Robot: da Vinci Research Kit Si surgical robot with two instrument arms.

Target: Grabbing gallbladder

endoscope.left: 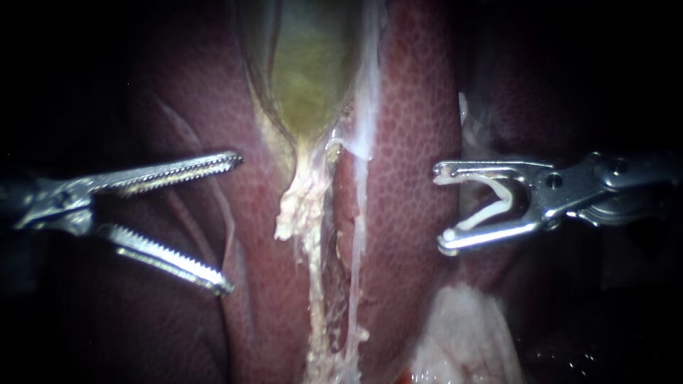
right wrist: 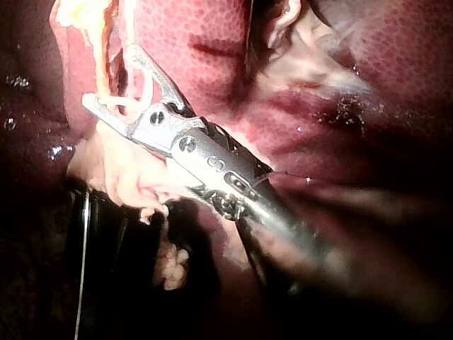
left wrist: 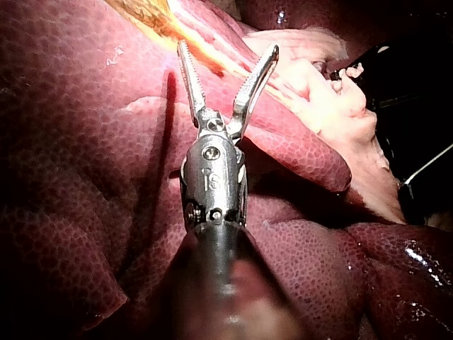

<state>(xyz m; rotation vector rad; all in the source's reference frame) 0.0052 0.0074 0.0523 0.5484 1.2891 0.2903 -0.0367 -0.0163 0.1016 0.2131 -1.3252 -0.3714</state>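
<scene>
Bare liver (endoscope.left: 249, 206) lies clear between the left instrument's (endoscope.left: 233, 222) spread jaws and the gallbladder (endoscope.left: 309, 78). A liver ridge (endoscope.left: 413, 142) and white film (endoscope.left: 366, 107) stand between it and the right instrument (endoscope.left: 441, 208), whose jaws hold a clip (endoscope.left: 508, 205).

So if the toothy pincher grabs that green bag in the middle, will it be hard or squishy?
Probably squishy: the gallbladder looks like a thin, see-through greenish pouch, so it may dent and fold. It looks wet, so likely slippery; the left instrument's toothed jaws, open now, should help. Thin walls might tear if pinched hard.
</scene>
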